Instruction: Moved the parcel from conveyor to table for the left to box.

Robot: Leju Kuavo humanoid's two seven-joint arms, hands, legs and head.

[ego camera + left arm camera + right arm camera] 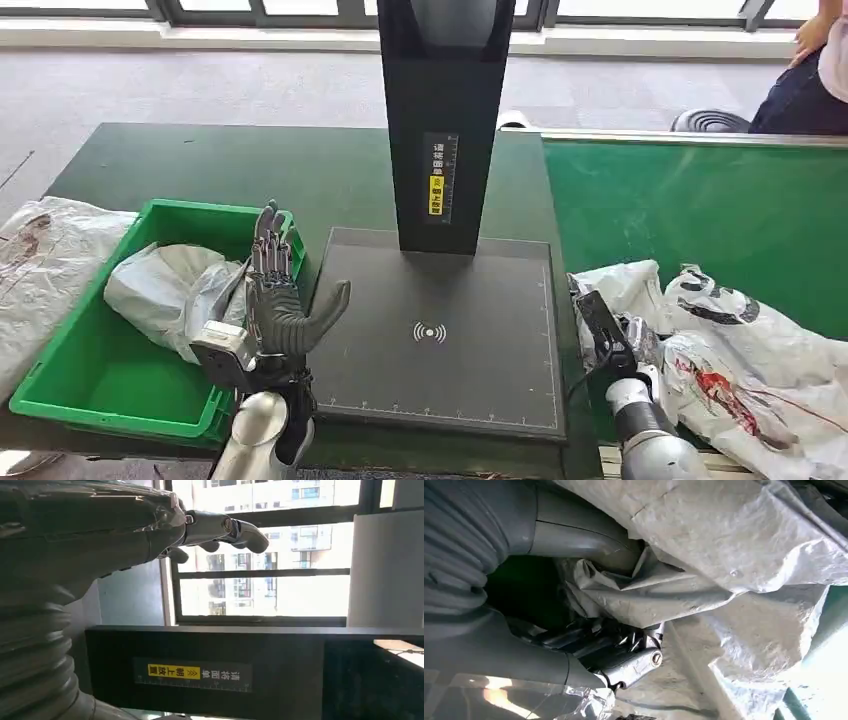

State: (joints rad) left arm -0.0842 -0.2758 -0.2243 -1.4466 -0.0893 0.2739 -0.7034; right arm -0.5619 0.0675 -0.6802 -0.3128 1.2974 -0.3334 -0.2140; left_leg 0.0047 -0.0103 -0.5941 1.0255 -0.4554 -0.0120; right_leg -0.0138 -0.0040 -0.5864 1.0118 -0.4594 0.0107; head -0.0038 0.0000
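Note:
A white plastic parcel (640, 290) lies on the green conveyor (700, 210) at its near left edge, with a larger printed one (770, 380) beside it. My right hand (608, 342) is at that parcel's left edge. In the right wrist view, a fold of the parcel (644, 595) sits between the thumb (584, 537) and the darker fingers (624, 652) of my right hand (549, 655), which grips it. My left hand (277, 300) is raised and open, fingers upward, between the green box (100, 390) and the black platform (440, 330). Those fingers (220, 527) hold nothing.
The green box holds another white parcel (165, 285). A black scanner post (440, 120) rises from the back of the platform. A flat printed bag (40, 270) lies on the table left of the box. A person (810, 70) stands at the far right.

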